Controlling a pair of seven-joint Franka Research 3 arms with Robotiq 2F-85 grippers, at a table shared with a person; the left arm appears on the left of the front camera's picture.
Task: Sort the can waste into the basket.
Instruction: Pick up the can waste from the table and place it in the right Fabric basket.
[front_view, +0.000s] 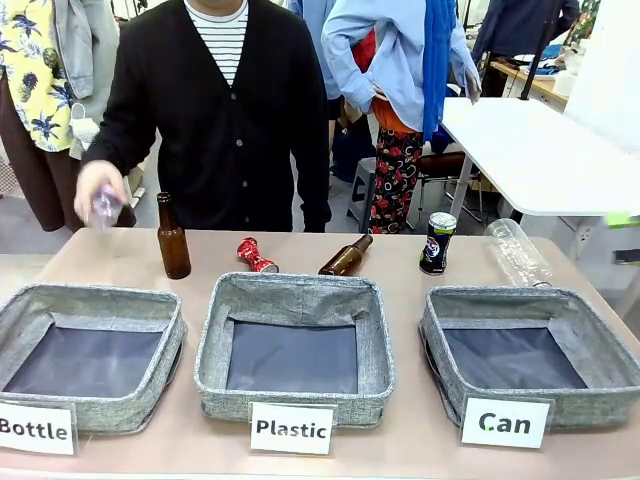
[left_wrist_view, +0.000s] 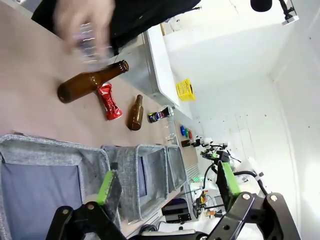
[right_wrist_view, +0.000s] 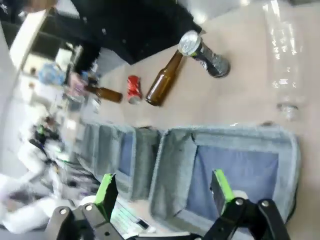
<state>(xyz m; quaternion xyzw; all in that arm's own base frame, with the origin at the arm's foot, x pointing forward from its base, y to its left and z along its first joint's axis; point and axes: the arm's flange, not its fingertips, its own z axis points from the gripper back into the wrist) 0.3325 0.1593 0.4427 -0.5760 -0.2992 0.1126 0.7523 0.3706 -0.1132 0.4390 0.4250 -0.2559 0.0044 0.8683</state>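
Both pincers are seen wide open and empty: left pincer (left_wrist_view: 166, 180) is hung over the near basket rims, right pincer (right_wrist_view: 163, 186) over the basket signed "Can" (front_view: 520, 298). Nothing is gripped or touched.

Positions of the can waste:
- black can (front_view: 437, 243) – stood upright on the worktop (front_view: 120, 262), just behind the far-left corner of the Can basket, with a clear plastic bottle (front_view: 517, 250) laid near it on the right.
- red can (front_view: 256, 256) – laid on its side behind the Plastic basket (front_view: 296, 290), between an upright brown bottle (front_view: 173, 240) and a brown bottle lying down (front_view: 346, 257).

The Can basket is seen empty, so neither can is sorted yet. A blurred clear object is held by the person's hand (front_view: 100, 195) at the far-left end.

Handling, as judged:
- Both are taken to be empty thin metal: light, slick-walled, easily dented. Modest closing force is advised.
- The black can is best taken across the body at mid-height, where the wall is straight. A top-heavy grip near the rim could let it swing or slip.
- The red can is best taken at the narrow waist – the flared ends would be trapped by the fingers. Rolling is to be expected if it is nudged off-centre, and the nearby lying bottle could be knocked.
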